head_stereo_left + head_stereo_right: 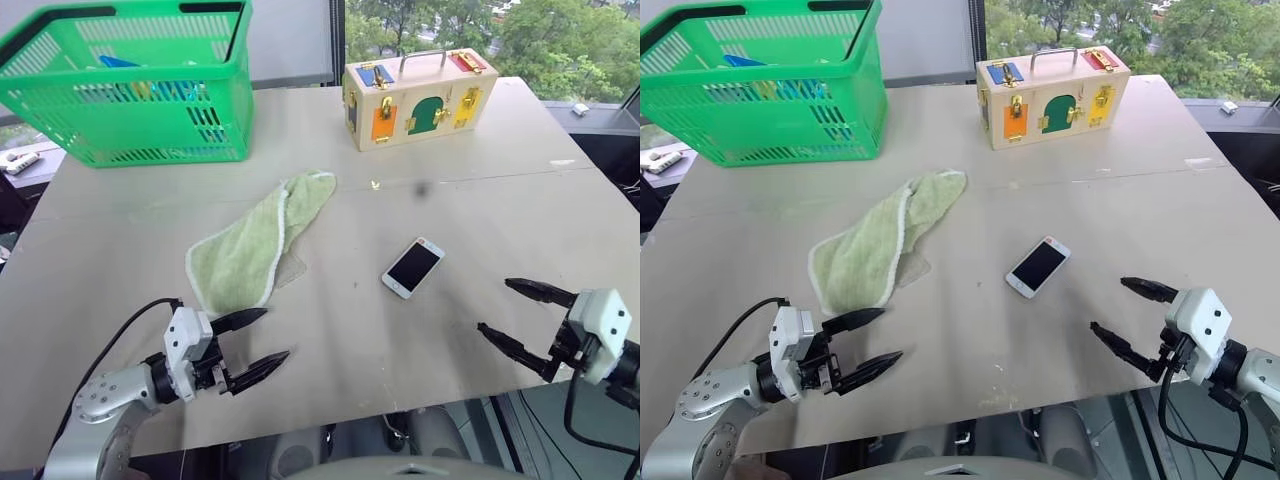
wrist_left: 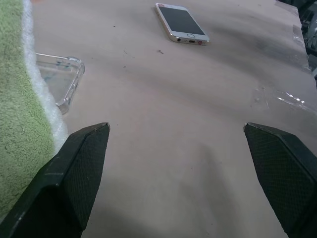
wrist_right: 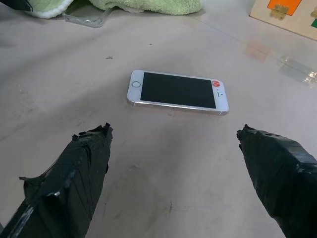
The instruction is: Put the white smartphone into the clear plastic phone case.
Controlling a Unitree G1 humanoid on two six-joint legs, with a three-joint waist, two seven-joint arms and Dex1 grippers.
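Now both my fingers spread wide, empty, at near bench (image 1: 480,200) edge. White smartphone (image 1: 413,267) mid-bench, long axis slanting far-right; right fingers (image 1: 522,318) nearer. Clear plastic phone case (image 2: 58,82) half under green towel (image 1: 258,242), just beyond left fingers (image 1: 250,342).

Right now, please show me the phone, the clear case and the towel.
phone (image 3: 177,91), right wrist view, on its black screen.
clear case (image 2: 59,79), left wrist view, on its see-through back.
towel (image 1: 250,245), left eye view, on its middle fold.

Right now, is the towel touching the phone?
Apart. The left eye view shows bare table between the towel and the phone.
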